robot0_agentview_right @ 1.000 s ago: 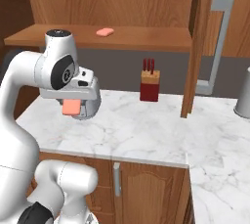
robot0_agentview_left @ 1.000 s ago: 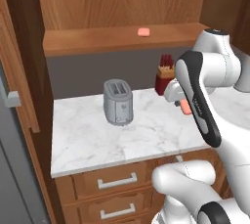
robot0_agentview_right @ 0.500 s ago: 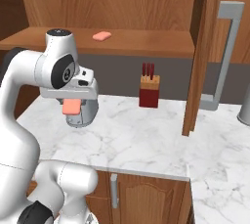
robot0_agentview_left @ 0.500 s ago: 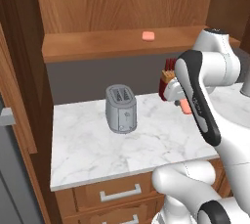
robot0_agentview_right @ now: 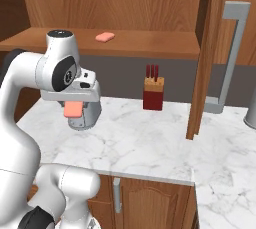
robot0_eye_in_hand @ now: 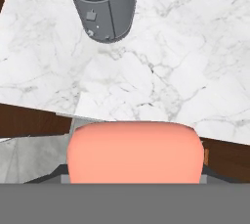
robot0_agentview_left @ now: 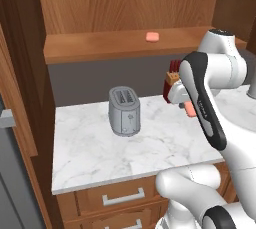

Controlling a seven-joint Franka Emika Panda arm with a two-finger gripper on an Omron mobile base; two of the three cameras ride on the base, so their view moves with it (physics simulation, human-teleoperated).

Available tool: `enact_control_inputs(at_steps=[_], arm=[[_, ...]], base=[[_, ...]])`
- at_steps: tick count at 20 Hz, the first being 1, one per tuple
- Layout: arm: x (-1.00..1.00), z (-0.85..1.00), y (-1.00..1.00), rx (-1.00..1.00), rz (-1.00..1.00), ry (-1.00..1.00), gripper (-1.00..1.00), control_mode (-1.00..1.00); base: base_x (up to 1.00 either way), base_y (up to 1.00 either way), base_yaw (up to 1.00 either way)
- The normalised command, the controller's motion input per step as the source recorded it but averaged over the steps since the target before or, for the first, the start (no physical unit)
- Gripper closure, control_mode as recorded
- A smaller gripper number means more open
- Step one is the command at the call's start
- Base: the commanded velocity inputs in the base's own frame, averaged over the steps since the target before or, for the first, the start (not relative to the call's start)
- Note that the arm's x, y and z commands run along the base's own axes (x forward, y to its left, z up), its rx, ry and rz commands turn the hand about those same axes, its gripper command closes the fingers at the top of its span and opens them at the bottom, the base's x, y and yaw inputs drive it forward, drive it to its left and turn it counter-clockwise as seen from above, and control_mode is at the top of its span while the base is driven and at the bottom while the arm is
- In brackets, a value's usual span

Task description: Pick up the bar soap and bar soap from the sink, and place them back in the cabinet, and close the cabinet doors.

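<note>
One salmon-pink bar soap (robot0_agentview_left: 152,36) (robot0_agentview_right: 105,36) lies on the plank shelf (robot0_agentview_left: 100,48) of the open brown cabinet. My gripper (robot0_agentview_left: 189,108) (robot0_agentview_right: 74,109) (robot0_eye_in_hand: 135,169) is shut on the other bar soap (robot0_agentview_left: 190,109) (robot0_agentview_right: 74,108) (robot0_eye_in_hand: 135,152). It hangs above the marble counter (robot0_agentview_left: 100,153), below shelf height and right of the toaster in the left base view. A cabinet door (robot0_agentview_right: 205,63) with a long grey handle (robot0_agentview_right: 232,58) stands open on the right, and another (robot0_agentview_left: 20,98) on the left. The sink is out of view.
A grey toaster (robot0_agentview_left: 124,110) (robot0_eye_in_hand: 102,3) stands on the counter, partly behind the gripper in the right base view. A dark red knife block (robot0_agentview_right: 152,93) (robot0_agentview_left: 171,85) stands at the back wall. Wooden drawers (robot0_agentview_left: 120,198) run below the counter edge.
The whole picture has shifted slightly, so the base has moved. The counter and cabinet look a little closer. The gripper keeps the bar soap in the same pose.
</note>
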Motion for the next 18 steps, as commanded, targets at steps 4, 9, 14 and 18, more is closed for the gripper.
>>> enact_control_inputs(at_steps=[4, 9, 14, 18], arm=[[0.00, 0.00, 0.00, 0.00, 0.00, 0.00, 1.00, 1.00], [0.00, 0.00, 0.00, 0.00, 0.00, 0.00, 1.00, 1.00], [0.00, 0.00, 0.00, 0.00, 0.00, 0.00, 1.00, 1.00], [0.00, 0.00, -0.01, 0.00, 0.00, 0.00, 1.00, -1.00]], base=[[0.00, 0.00, 0.00], [0.00, 0.00, 0.00], [0.00, 0.00, 0.00], [0.00, 0.00, 0.00]])
